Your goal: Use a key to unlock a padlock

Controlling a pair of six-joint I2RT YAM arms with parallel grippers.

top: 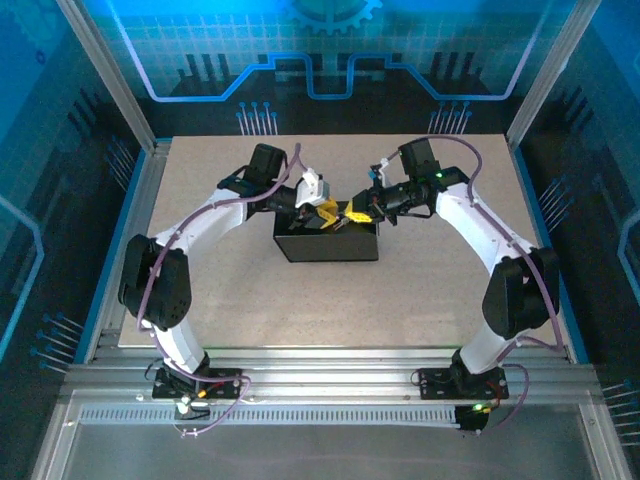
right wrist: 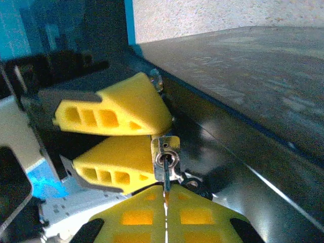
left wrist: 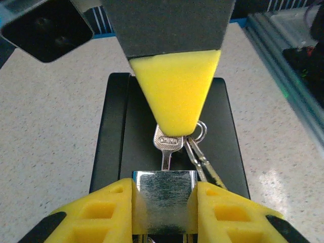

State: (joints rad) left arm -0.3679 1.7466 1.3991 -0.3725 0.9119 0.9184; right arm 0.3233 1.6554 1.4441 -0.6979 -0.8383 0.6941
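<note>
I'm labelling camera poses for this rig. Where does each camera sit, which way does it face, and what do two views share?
Top external: above, behind the arm bases, looking down at the table; both arms show, meeting over the black box.
Left wrist: on the left arm, facing along the left gripper, clamped on the padlock; its yellow fingers show.
Right wrist: on the right arm, facing along the right gripper, pinching the key; its fingers show.
Shared: both wrist views show the key in the padlock.

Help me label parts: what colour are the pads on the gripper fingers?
Yellow; clearest in the left wrist view, where the pads flank the padlock.
</note>
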